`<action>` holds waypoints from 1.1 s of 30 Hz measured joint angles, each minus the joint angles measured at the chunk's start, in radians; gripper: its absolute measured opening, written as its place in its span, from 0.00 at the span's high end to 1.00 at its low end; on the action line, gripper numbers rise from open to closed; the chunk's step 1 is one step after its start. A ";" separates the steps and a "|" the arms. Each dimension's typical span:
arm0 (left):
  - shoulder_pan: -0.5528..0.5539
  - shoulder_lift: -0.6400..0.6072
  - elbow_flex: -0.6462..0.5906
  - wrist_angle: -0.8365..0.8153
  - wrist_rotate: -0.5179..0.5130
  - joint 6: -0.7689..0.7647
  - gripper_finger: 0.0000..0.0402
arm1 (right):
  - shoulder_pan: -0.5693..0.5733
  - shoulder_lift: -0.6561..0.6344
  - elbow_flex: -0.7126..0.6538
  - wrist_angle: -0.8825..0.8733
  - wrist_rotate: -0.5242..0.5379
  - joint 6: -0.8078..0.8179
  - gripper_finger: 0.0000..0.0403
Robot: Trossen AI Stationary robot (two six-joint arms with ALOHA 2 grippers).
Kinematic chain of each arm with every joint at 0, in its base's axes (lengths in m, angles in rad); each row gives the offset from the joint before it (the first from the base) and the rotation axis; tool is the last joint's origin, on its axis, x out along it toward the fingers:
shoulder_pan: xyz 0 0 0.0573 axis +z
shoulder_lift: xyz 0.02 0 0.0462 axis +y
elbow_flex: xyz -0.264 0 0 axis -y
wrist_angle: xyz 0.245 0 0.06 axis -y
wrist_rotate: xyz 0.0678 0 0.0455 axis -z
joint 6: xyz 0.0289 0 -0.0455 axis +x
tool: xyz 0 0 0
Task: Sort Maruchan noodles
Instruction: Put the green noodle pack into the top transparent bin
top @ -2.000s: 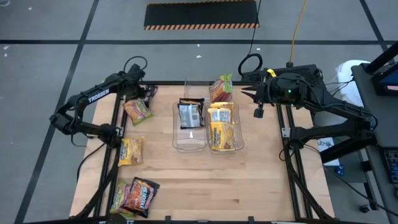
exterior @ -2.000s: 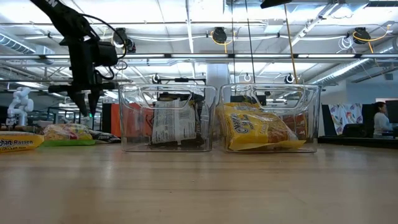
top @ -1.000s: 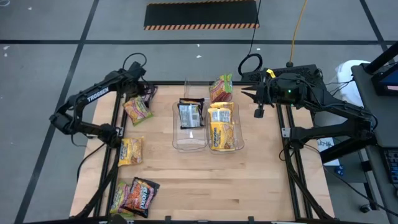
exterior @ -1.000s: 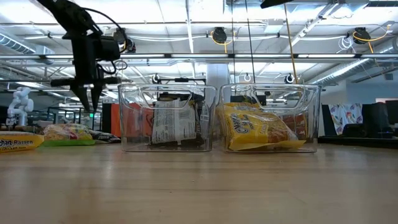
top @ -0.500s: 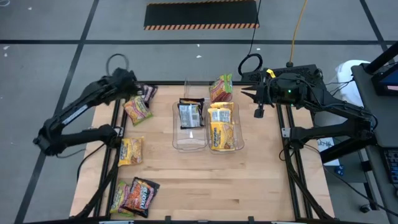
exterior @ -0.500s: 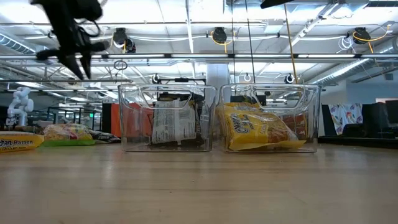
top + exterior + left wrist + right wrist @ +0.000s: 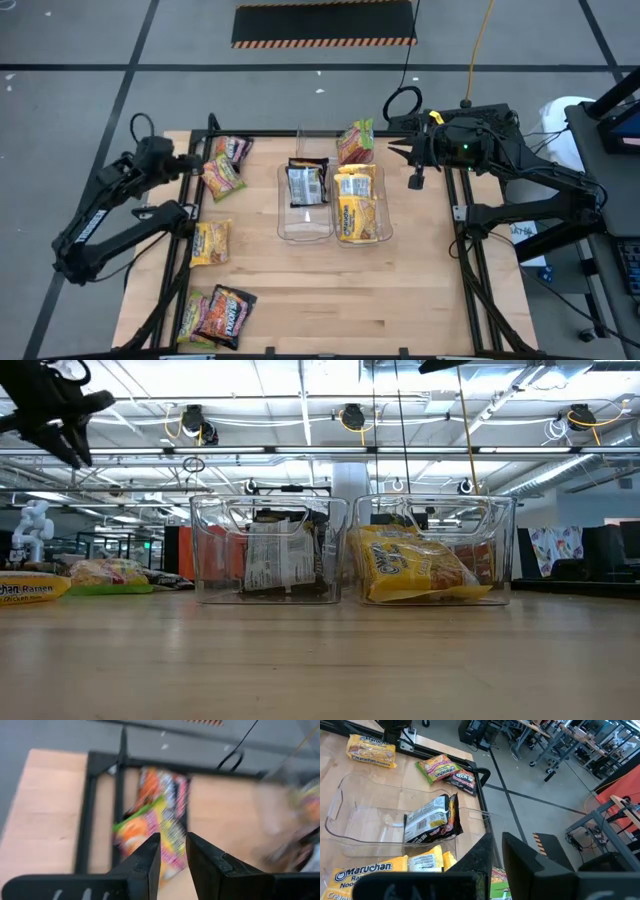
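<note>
High view: left gripper [image 7: 186, 164] pulled back to table's [image 7: 400, 300] left edge, parted and empty, pink-green packet [image 7: 222, 177] left unsorted; right gripper [image 7: 392, 153] idle, fingers nearly together.

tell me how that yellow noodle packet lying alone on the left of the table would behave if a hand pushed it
The yellow noodle packet lies flat on the bare wooden table, so it would probably slide rather than roll or tip. Its glossy, crinkled wrapper suggests it is light and slippery.

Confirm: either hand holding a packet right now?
No. The left hand is empty above the table's left edge; the right hand, parked at the right edge, holds nothing either.
</note>
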 joint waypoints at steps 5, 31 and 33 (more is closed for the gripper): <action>0.001 0.073 0.000 -0.134 0.049 0.060 0.76 | 0.000 0.000 0.000 0.000 0.000 0.000 0.91; 0.069 0.395 -0.158 -0.034 0.053 -0.284 0.76 | 0.000 0.000 0.000 0.000 0.000 -0.008 0.91; 0.065 0.393 -0.204 -0.002 0.062 -0.325 0.76 | 0.000 0.000 0.000 0.000 0.000 -0.008 0.91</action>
